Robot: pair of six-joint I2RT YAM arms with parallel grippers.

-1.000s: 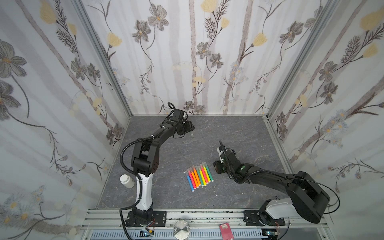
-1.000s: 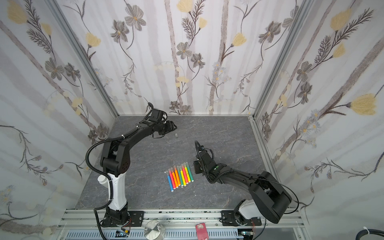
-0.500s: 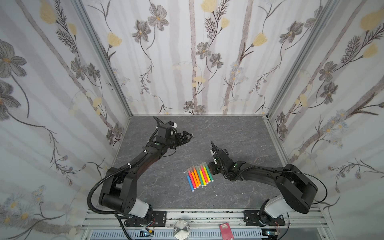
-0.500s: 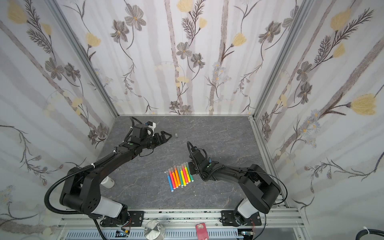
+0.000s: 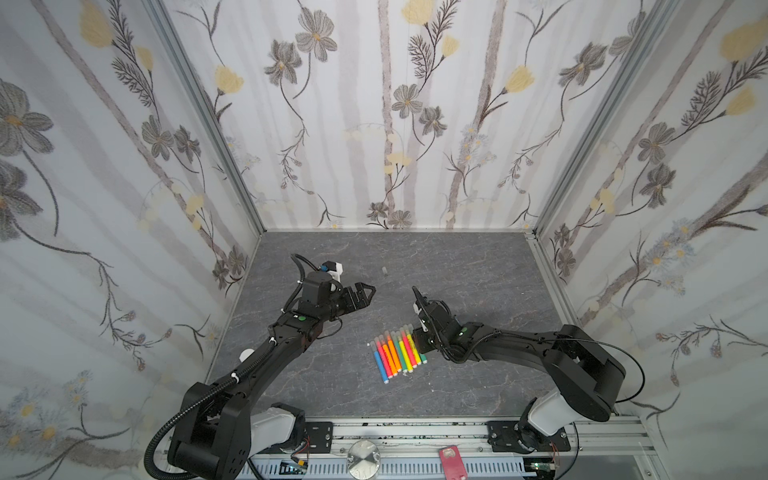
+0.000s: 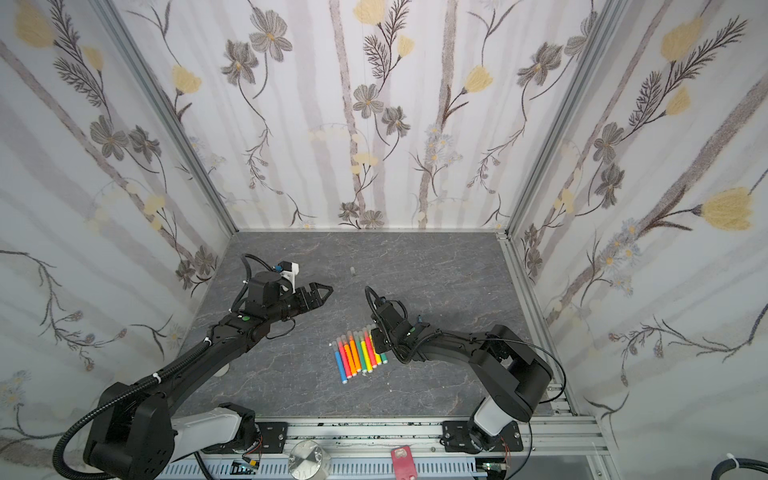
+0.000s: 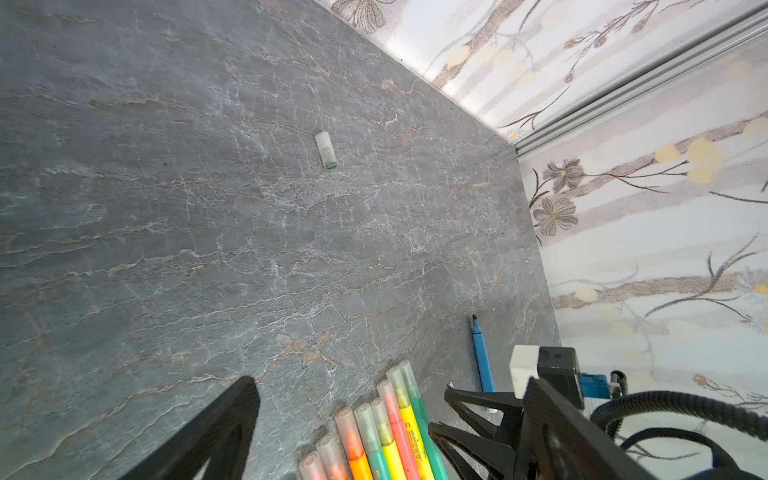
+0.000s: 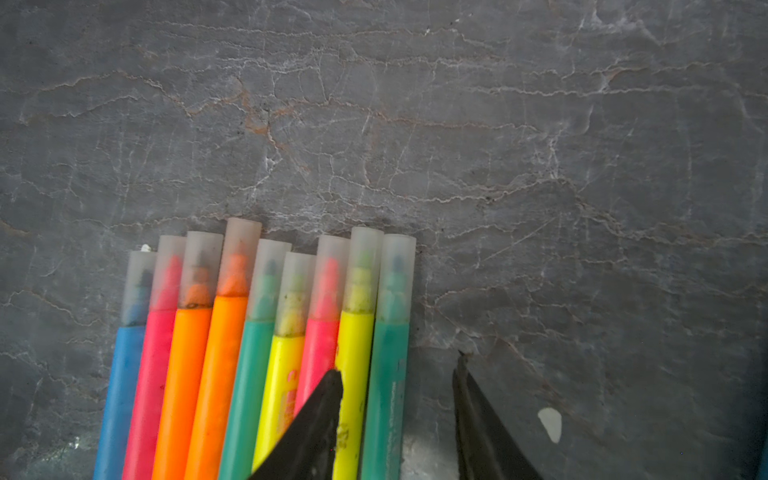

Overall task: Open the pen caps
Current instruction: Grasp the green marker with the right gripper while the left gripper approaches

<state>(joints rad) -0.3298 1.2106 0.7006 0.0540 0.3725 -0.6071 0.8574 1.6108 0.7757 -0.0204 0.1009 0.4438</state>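
The grey stone-patterned table (image 5: 457, 270) is carrying everything. The left gripper (image 5: 368, 295) is hovering left of centre, its jaws standing wide apart and gripping nothing. The right gripper (image 8: 397, 365) is pointing down over the right end of the row of pens (image 5: 397, 353). Its jaws are partly apart, with the two rightmost pens lying between them, unclamped. An uncapped blue pen (image 7: 482, 357) is lying close beside that gripper. The pen caps (image 8: 270, 270) are sitting on the nine rowed pens, pointing far. One loose cap (image 5: 385, 271) is lying far and right of the left gripper, well apart.
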